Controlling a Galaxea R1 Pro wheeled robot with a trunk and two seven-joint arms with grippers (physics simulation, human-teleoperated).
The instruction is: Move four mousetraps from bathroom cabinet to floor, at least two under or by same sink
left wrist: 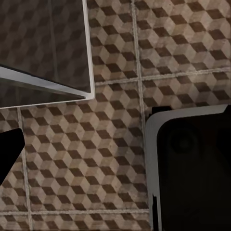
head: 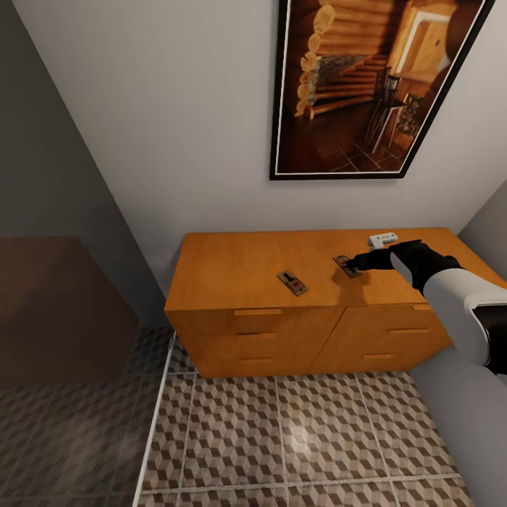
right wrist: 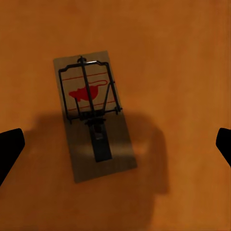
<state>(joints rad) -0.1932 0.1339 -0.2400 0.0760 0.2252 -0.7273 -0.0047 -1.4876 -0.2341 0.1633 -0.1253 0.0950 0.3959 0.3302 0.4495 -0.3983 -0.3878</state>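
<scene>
Right gripper [head: 355,266]: spread open over a mousetrap [right wrist: 93,117], fingertips well apart on either side, not touching it.
Left gripper: one dark fingertip [left wrist: 8,153] cut off at the frame edge; I cannot tell its state.
Second mousetrap [head: 293,282]: flat on the cabinet [head: 246,274] top, apart from the first.
White object [head: 384,239]: near the wall, too small to identify.
Bathroom floor [head: 296,436]: cube-patterned tiles.
</scene>
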